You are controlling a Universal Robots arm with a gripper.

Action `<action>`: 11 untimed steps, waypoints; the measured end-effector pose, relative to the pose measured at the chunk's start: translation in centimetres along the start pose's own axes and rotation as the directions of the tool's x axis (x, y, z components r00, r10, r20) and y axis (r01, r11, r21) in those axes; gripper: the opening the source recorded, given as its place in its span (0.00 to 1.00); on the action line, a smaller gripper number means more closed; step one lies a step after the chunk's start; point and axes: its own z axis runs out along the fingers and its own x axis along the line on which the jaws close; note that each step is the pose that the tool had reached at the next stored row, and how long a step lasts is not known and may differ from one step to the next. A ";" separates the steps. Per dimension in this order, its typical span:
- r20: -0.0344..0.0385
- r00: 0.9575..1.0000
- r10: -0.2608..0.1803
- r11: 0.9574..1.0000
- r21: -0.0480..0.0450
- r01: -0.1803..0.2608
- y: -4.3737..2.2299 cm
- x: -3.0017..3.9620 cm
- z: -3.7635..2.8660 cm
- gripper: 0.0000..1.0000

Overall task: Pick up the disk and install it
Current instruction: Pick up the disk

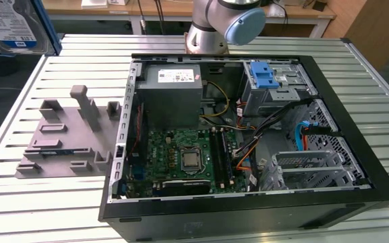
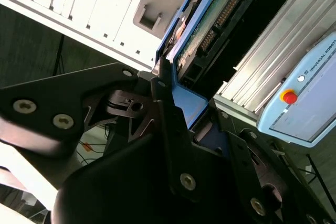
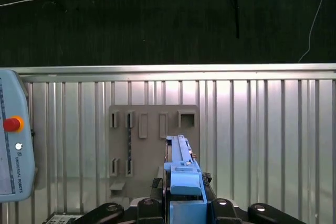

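Note:
The disk [image 1: 15, 23], a silver drive with a white-and-blue label in a blue bracket, hangs high at the exterior view's far left, above the table's corner. In the first wrist view the disk [image 3: 181, 163] stands edge-on, and my gripper [image 3: 185, 203] is shut on its blue end handle. The second wrist view shows the disk's [image 2: 210, 19] green circuit-board side and blue frame, with my gripper's [image 2: 176, 100] black fingers [image 2: 168, 114] clamped on the blue end. Below it lies the grey holder [image 3: 152, 129].
The open computer case [image 1: 356, 152] lies on the slatted table [image 1: 46, 212]. Inside are a metal drive bay with a blue latch [image 1: 265, 76], a grey power supply [image 1: 170, 88] and the motherboard [image 1: 184, 157]. A grey slotted holder [image 1: 63, 136] sits left of the case. A pendant [image 3: 13, 145] rests at the table's edge.

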 end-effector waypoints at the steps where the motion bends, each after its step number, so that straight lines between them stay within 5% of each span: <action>1: 0.000 1.000 0.000 1.000 0.000 0.000 -0.17 0.02 0.00 0.36; 11: 0.000 1.000 0.000 1.000 0.000 0.000 -1.76 0.06 0.03 0.36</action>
